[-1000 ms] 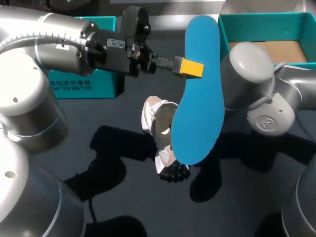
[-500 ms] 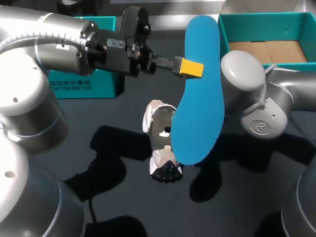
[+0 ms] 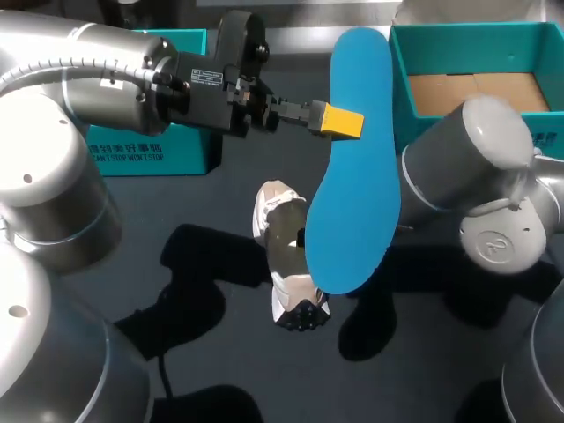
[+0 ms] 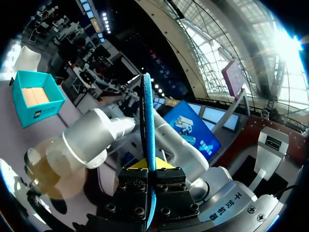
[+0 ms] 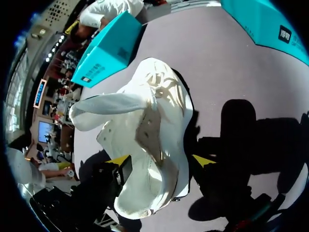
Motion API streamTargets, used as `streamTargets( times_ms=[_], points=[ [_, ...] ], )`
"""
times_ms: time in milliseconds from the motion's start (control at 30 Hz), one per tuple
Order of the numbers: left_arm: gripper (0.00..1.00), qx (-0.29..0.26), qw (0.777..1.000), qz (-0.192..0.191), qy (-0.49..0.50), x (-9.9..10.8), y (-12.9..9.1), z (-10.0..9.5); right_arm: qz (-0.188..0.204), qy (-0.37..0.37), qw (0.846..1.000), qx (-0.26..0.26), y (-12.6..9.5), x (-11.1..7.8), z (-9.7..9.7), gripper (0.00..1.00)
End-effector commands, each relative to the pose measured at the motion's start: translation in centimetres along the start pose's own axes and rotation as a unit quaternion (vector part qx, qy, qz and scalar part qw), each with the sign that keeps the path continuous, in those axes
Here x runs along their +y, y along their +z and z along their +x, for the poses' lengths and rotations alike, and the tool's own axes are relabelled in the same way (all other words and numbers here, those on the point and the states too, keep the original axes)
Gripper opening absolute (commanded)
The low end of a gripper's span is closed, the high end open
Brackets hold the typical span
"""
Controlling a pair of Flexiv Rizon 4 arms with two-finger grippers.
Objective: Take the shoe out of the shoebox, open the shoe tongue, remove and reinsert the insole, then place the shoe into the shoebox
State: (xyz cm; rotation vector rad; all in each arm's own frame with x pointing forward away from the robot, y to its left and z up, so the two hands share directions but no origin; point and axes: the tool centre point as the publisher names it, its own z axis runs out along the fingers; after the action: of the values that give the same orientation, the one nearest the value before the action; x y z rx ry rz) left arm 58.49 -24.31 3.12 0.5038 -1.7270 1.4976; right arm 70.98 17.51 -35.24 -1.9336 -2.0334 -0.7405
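A large blue insole (image 3: pixel 357 167) hangs upright above the table's middle, with my left gripper (image 3: pixel 342 121) shut on its edge. The left wrist view shows the insole (image 4: pixel 147 121) edge-on between that gripper's (image 4: pixel 150 166) fingers. A white shoe (image 3: pixel 284 251) lies on the dark table just beside and under the insole. In the right wrist view the shoe (image 5: pixel 145 140) sits between the spread fingers of my right gripper (image 5: pixel 161 159), its tongue pulled out; one yellow tip stands clear of it. From the head camera the right gripper is hidden behind the insole.
The open teal shoebox (image 3: pixel 401 66) stands at the back right, close behind my right arm's elbow (image 3: pixel 476 167). Its teal lid (image 3: pixel 150 154) stands at the back left under my left arm. Dark table (image 3: pixel 220 352) lies in front of the shoe.
My right gripper's fingers have spread and let go of the shoe, which shifted a little on the table. The right arm's elbow swung right. The left arm and insole stayed still.
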Motion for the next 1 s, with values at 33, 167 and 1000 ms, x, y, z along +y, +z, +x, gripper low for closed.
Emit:
streamTargets(
  times_ms=[33, 167, 1000],
  points=[
    [0.00, -0.001, 1.000, 0.001, -0.001, 0.1, 0.1, 0.0, 0.007, -0.012, 0.997, 0.073, -3.1, -0.7, -1.8, 1.00],
    [0.00, -0.001, 1.000, 0.001, -0.001, 0.1, 0.1, 0.0, 0.007, -0.012, 0.997, 0.073, -3.1, -0.7, -1.8, 1.00],
    [0.00, -0.001, 1.000, 0.001, -0.001, 0.1, 0.1, 0.0, -0.034, -0.010, 0.958, 0.286, -11.7, 3.4, 1.7, 1.00]
  ],
)
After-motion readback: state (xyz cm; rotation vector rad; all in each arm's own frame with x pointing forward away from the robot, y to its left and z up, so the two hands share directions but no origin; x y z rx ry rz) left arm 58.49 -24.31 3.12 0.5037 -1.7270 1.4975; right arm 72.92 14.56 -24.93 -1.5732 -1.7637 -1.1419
